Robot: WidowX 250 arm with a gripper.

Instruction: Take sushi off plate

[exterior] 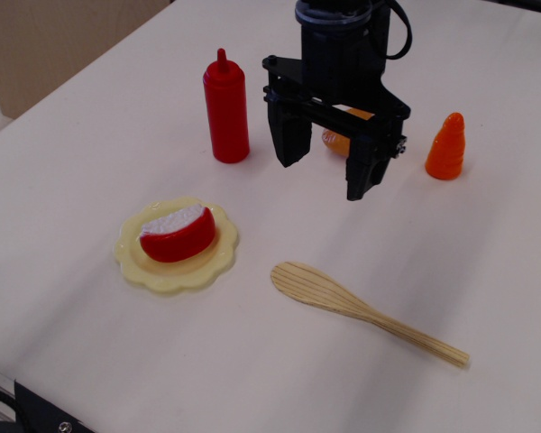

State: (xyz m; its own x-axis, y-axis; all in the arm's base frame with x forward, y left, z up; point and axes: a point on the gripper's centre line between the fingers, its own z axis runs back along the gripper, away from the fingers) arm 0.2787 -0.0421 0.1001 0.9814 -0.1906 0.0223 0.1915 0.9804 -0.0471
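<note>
one view | high front angle | looks down on table (pixel 90 343) | close

Orange object (pixel 343 140) half hidden behind gripper (pixel 326 171); arm cropped above.

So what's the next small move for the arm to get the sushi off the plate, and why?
Probably swing the gripper left and toward the camera until it is above the sushi. Its jaws are open and empty, well behind the plate, where the sushi lies untouched.

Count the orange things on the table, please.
2. An orange cone stands at the right, near the gripper. Another orange object lies behind the gripper, mostly hidden, so more could be concealed there.
</note>
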